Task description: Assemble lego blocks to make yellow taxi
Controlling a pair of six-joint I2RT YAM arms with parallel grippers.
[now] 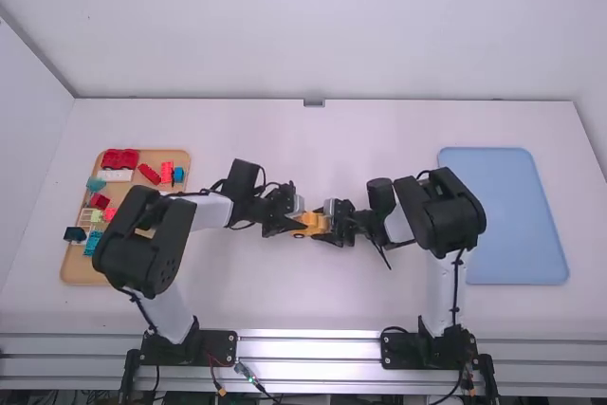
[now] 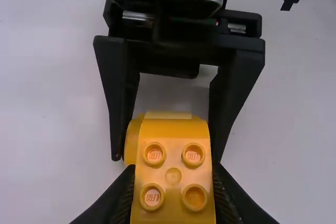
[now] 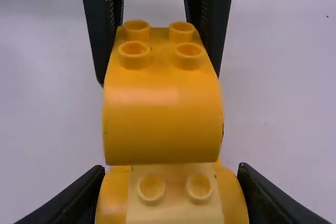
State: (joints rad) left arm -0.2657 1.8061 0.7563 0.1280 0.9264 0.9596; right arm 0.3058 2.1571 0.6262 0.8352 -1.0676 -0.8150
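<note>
Two arms, the left arm (image 1: pixel 147 234) and right arm (image 1: pixel 453 220), meet over the white table (image 1: pixel 313 301). Two grippers face each other: we list the left gripper (image 2: pixel 173 174) clamped on a rounded yellow block (image 3: pixel 163 114), the right gripper (image 3: pixel 172 168) clamped on a yellow base (image 3: pixel 173 208). The block lies toward the left arm, above the base; we cannot tell if it is seated. Next, we judge, comes square pressing.

This looks like a robotics lab: two mounted arms (image 1: pixel 446 215), metal rails (image 1: pixel 308 346), cables (image 1: pixel 248 374), white table (image 1: pixel 294 296).
</note>
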